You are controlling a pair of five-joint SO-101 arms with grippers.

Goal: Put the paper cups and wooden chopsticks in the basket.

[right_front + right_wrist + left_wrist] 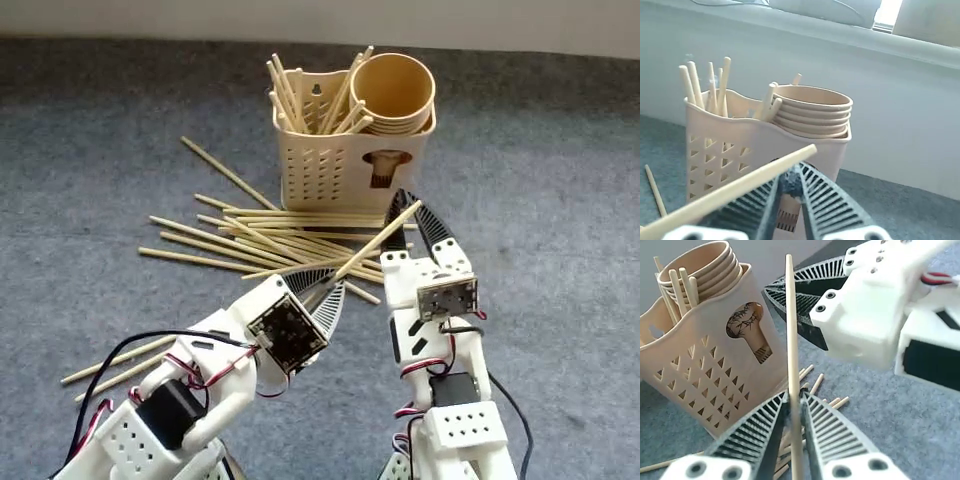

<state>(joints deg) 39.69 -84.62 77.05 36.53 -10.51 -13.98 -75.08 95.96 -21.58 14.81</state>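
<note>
The left gripper [794,402] pinches one chopstick [790,325], held up just before the basket [325,175]. The stick's upper end crosses the right gripper [789,176], whose jaws are pressed together. Cups [392,92] stand in the basket. Many loose sticks [250,240] lie beside it on the grey mat [540,200].

Tight up top: the basket [345,165] mouth is crowded, cups [393,92] plugging its right side, upright sticks [300,95] bristling across the left, just a thin gap between. The right arm [440,300] sits close before the basket's front wall, jaws together, right beside the chopstick [375,243] slanting out of the left arm's [285,330] jaws. A loose pile [260,245] litters the desk [540,200] front-left of the basket; open desk lies to its right.
</note>
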